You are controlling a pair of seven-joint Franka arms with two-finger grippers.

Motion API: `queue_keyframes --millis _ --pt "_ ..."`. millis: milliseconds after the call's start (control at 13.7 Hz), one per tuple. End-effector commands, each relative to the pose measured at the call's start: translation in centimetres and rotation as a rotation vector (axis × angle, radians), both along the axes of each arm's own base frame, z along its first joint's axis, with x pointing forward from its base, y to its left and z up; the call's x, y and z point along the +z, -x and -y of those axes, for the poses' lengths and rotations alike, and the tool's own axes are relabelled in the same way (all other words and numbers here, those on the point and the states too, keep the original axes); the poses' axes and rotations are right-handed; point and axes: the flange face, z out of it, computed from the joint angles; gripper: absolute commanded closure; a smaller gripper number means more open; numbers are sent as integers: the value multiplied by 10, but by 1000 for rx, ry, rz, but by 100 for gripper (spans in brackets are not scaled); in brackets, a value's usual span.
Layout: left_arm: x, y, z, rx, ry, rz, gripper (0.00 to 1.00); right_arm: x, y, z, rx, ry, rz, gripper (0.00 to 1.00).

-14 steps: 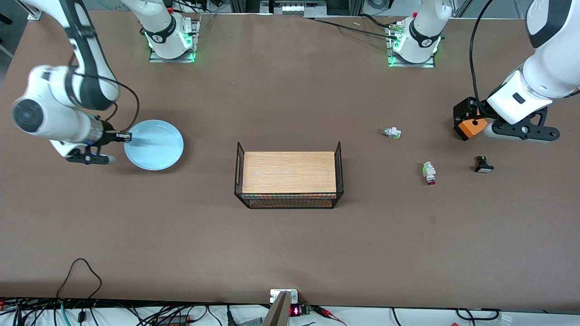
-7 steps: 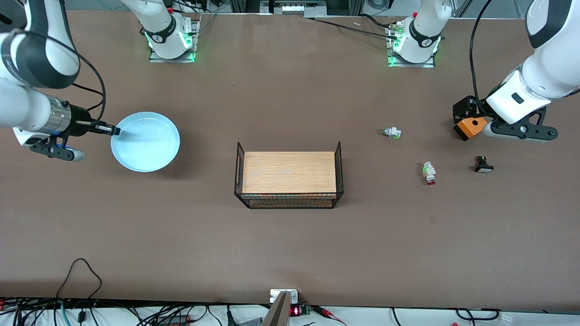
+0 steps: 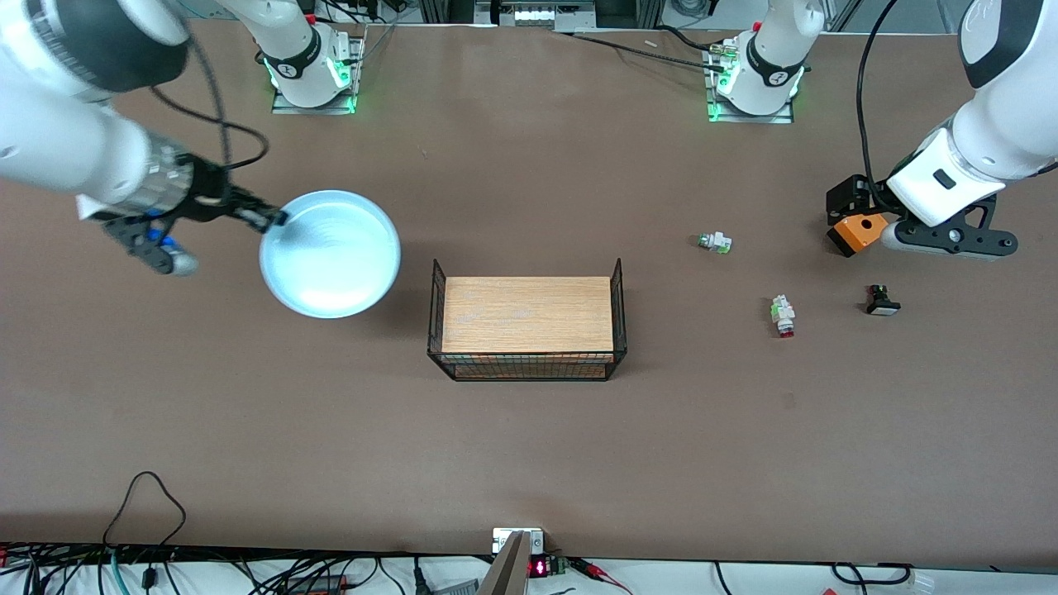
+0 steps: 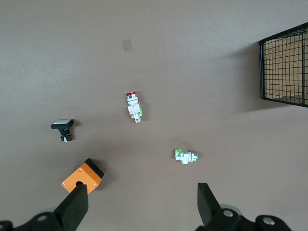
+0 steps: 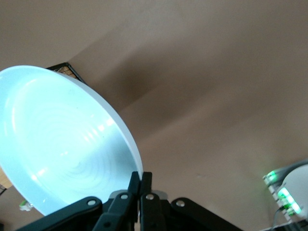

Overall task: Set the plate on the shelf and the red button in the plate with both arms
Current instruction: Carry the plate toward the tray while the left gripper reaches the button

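The pale light-blue plate (image 3: pixel 331 254) hangs in the air, tilted, over the table beside the wire rack toward the right arm's end. My right gripper (image 3: pixel 277 219) is shut on its rim; the right wrist view shows the plate (image 5: pixel 62 144) pinched between the closed fingers of the gripper (image 5: pixel 140 178). The red button (image 3: pixel 782 316) lies on the table toward the left arm's end, and also shows in the left wrist view (image 4: pixel 133 106). My left gripper (image 3: pixel 845 207) is open and empty above the table by the orange box, apart from the button; its fingers frame bare table in its wrist view (image 4: pixel 142 204).
A wooden-topped wire rack (image 3: pixel 527 325) stands mid-table and shows in the left wrist view (image 4: pixel 285 67). A white part with a green, clear tip (image 3: pixel 715 242), a black part with a white cap (image 3: pixel 882 301) and an orange box (image 3: pixel 860 231) lie near the button.
My right gripper has lifted the plate off the table and carried it toward the rack. The left arm has barely moved.
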Motion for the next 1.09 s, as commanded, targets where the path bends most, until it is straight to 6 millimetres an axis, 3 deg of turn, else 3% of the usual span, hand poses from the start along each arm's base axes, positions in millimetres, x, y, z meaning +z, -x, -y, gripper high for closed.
queue_keyframes --millis 0,146,291,437,656,1020 --pt "-14 -9 -4 -9 8 -45 0 -5 5 -66 -84 26 -39 100" --pt "-51 -22 -15 -1 -17 -109 0 -9 10 -110 -150 23 -6 100" --pt "-116 -36 -23 5 -36 -213 0 -21 13 -151 -213 11 29 100" --pt "-169 -47 -22 10 -32 -198 0 -31 14 -182 -275 -13 66 100" --pt "-246 -55 -40 38 -16 -123 0 -37 12 -194 -314 -28 87 100" --pt "-334 -26 -40 46 6 22 0 -62 11 -208 -312 -20 75 100"
